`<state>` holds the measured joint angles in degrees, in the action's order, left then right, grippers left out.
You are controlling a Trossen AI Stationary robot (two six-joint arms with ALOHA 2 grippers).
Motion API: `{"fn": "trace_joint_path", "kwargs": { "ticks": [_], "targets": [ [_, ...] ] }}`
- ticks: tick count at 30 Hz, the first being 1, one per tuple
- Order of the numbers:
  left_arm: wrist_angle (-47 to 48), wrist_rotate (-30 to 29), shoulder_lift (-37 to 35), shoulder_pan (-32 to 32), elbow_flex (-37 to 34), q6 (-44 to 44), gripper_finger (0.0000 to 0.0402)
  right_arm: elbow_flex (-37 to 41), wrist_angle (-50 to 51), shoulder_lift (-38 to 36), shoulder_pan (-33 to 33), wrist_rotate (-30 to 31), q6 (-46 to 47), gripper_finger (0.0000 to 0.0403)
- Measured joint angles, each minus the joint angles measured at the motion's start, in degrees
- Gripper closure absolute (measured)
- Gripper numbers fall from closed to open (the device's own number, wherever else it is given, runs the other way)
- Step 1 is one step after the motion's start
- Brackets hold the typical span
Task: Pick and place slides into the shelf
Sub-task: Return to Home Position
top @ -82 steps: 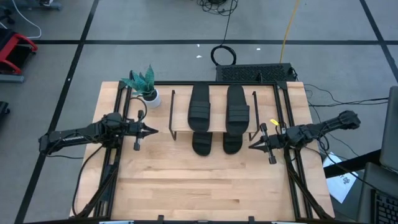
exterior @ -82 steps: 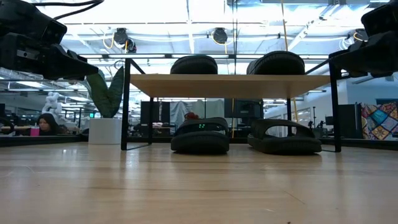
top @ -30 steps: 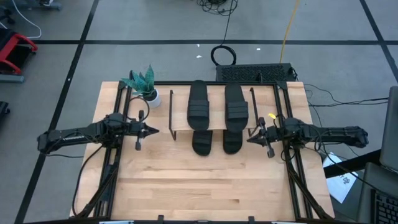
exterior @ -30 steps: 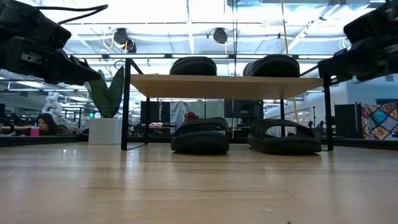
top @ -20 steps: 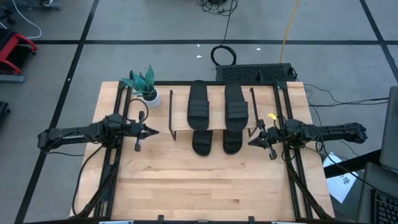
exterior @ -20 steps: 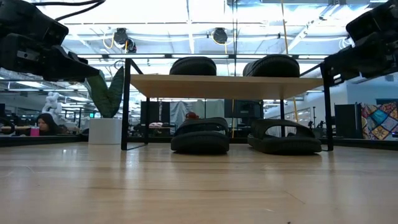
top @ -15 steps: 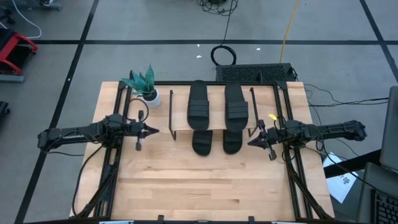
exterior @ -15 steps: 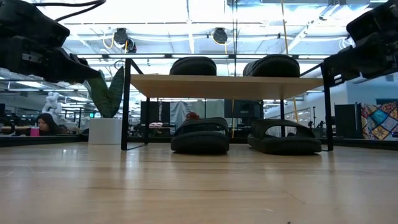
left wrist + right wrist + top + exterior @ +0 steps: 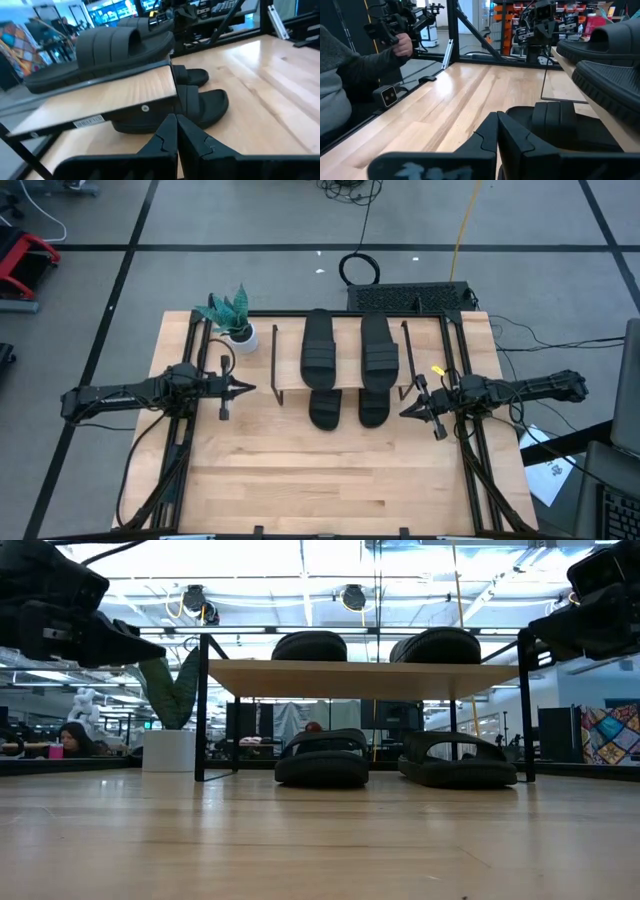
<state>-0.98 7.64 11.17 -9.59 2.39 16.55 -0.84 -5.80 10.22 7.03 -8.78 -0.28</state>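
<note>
Two black slides (image 9: 320, 350) (image 9: 380, 348) lie side by side on the shelf's light-wood board (image 9: 365, 678), soles down. Two more slides (image 9: 322, 758) (image 9: 457, 760) rest on the table under the board, their near ends sticking out toward the near edge (image 9: 324, 412) (image 9: 373, 410). My left gripper (image 9: 250, 390) hangs shut, left of the shelf, its tips pointing at it; in the left wrist view its fingers (image 9: 176, 131) meet. My right gripper (image 9: 404, 412) hangs shut, right of the shelf; its fingers (image 9: 497, 127) also meet.
A small potted plant (image 9: 232, 317) stands at the table's far left, beside the shelf's left leg (image 9: 201, 710). Bare wooden tabletop (image 9: 330, 480) stretches from the shelf to the near edge. A person's hand and sleeve (image 9: 350, 75) show beyond the table in the right wrist view.
My right arm has turned a little, still shut. The shelf stands slightly left of its earliest position, with its right leg shifted. My left gripper has stayed put. The upper slides have shifted slightly left with the shelf; the lower ones have kept their places.
</note>
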Motion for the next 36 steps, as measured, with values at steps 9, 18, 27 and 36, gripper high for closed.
{"fn": "trace_joint_path", "kwargs": {
  "ticks": [9,18,27,36],
  "targets": [
    [2.97,0.10,0.00,1.49,0.00,-4.66,0.0402,0.00,-0.69,-0.02,0.00,-0.04,1.19,0.0403],
    [2.85,-0.13,0.01,1.89,-0.01,-5.06,0.0401,0.00,-0.84,-0.02,0.00,-0.22,0.64,0.0403],
    [2.87,-0.16,0.01,1.87,-0.01,-8.12,0.0400,0.02,-1.30,0.00,0.00,-0.13,2.61,0.0403],
    [2.93,-0.16,0.01,1.87,0.00,-9.28,0.0389,0.00,-1.29,0.00,0.00,-0.21,2.63,0.0403]
  ]
}}
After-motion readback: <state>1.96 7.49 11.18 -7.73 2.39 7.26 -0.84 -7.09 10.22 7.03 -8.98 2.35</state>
